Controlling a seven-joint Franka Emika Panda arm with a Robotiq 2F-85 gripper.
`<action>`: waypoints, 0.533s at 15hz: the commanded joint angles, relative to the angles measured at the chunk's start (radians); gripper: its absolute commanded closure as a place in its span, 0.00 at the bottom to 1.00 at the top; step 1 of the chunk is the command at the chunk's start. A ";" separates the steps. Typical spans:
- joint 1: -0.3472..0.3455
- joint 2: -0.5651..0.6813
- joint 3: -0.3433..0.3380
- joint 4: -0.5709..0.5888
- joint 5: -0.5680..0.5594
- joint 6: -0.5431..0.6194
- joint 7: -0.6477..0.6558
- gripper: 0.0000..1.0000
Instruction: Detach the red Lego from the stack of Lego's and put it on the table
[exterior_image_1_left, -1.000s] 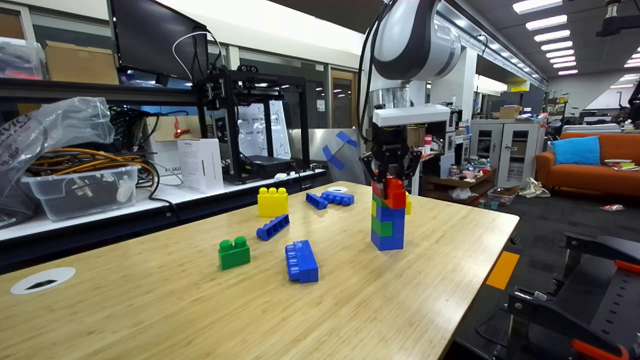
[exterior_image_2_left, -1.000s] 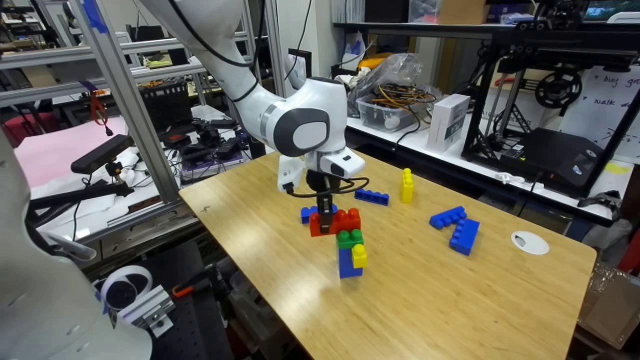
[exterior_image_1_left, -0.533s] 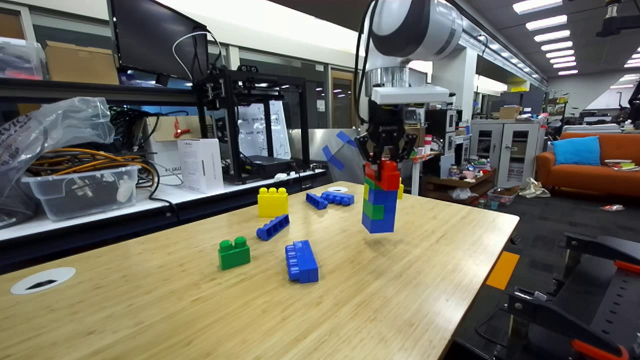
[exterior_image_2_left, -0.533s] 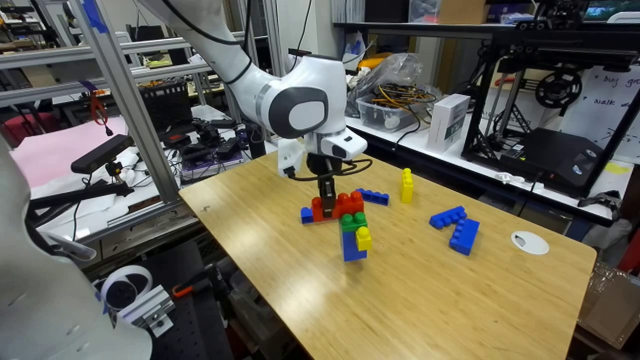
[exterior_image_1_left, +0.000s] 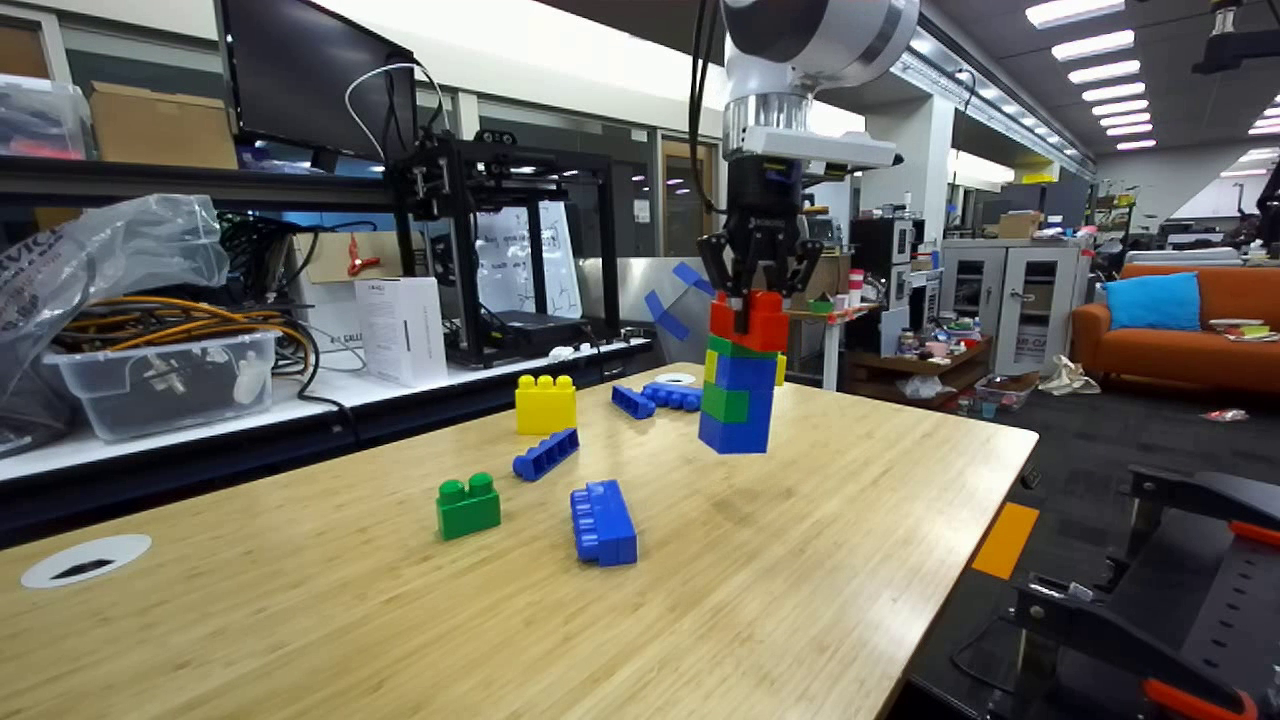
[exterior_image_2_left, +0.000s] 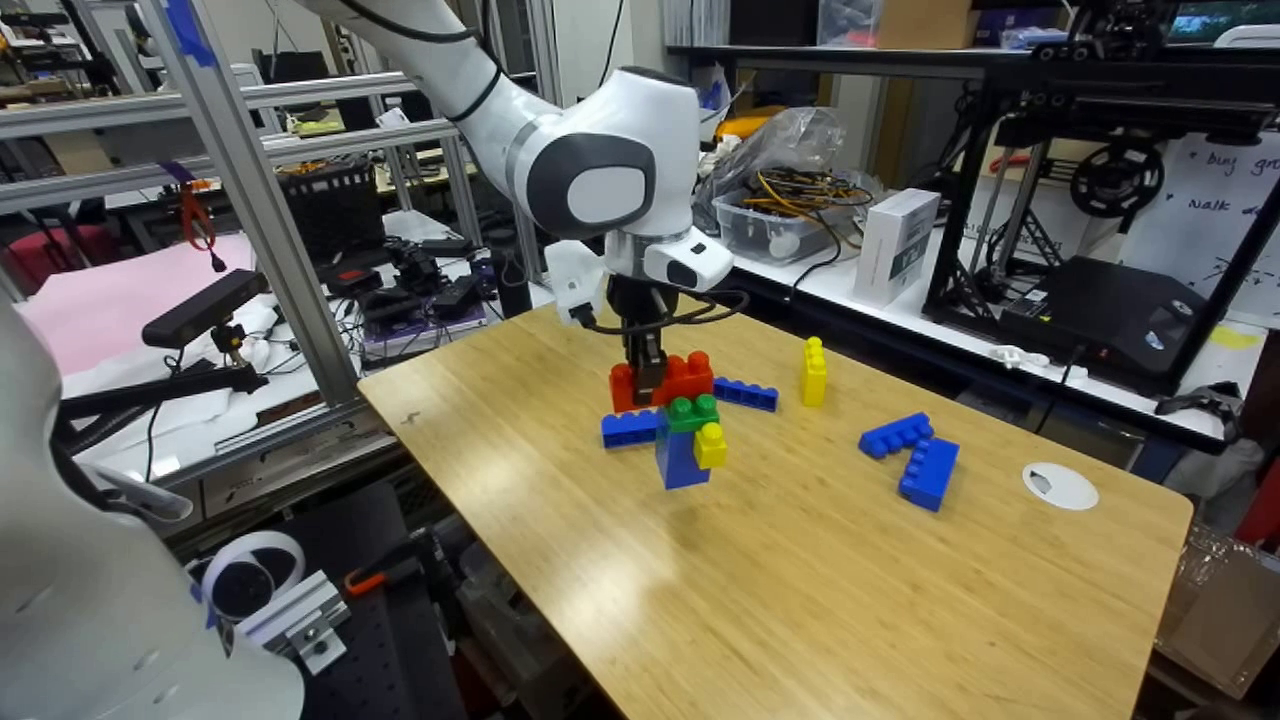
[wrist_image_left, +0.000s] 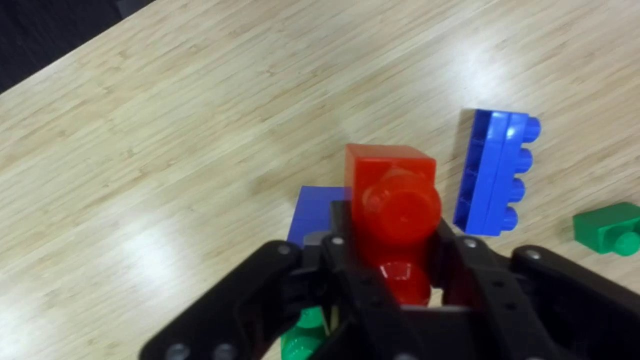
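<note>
The jaws are pinching the oblong red plastic brick (exterior_image_2_left: 682, 381), presumably for freeing it, but the green, blue and yellow plastic tower (exterior_image_1_left: 740, 400) is hanging beneath, clear of the light wood-grain bench (exterior_image_1_left: 400, 620), because the two are apparently interlocking.

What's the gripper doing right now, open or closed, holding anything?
Gripper: closed on the red Lego, with the stack of Lego's hanging from it, clear of the table.
</note>
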 joint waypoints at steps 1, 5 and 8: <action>-0.040 0.023 0.030 0.078 0.181 -0.111 -0.270 0.89; -0.080 0.053 0.020 0.150 0.339 -0.228 -0.566 0.89; -0.115 0.086 0.007 0.188 0.366 -0.310 -0.668 0.89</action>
